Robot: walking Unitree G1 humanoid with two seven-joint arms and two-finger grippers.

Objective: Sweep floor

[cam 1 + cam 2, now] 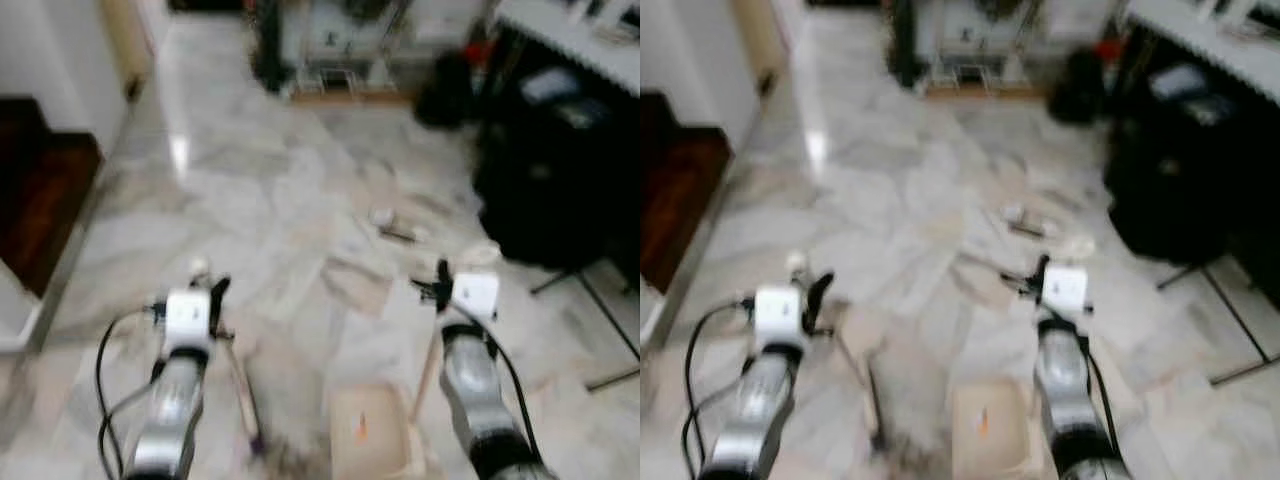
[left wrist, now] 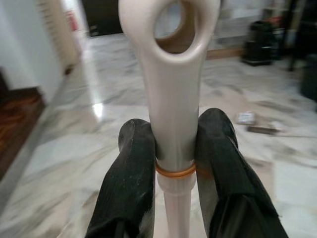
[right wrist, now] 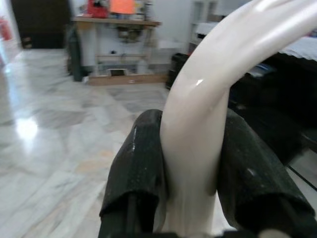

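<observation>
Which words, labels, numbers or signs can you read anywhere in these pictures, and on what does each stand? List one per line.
None can be read.
Orange mark on the dustpan: too blurred to tell whether it is text.
Red and orange items on the shelf: too blurred to read.
Broom handle in the left hand: no print.
Dustpan handle in the right hand: no print.

Both head views are motion-blurred, so the small litter [image 1: 395,225] on the marble floor [image 1: 270,200] cannot be identified. The broom head [image 1: 262,445] smears into a dark patch, and the dustpan [image 1: 365,430] is cut off by the lower edge. The far shelving [image 1: 335,45] is too blurred to read.
</observation>
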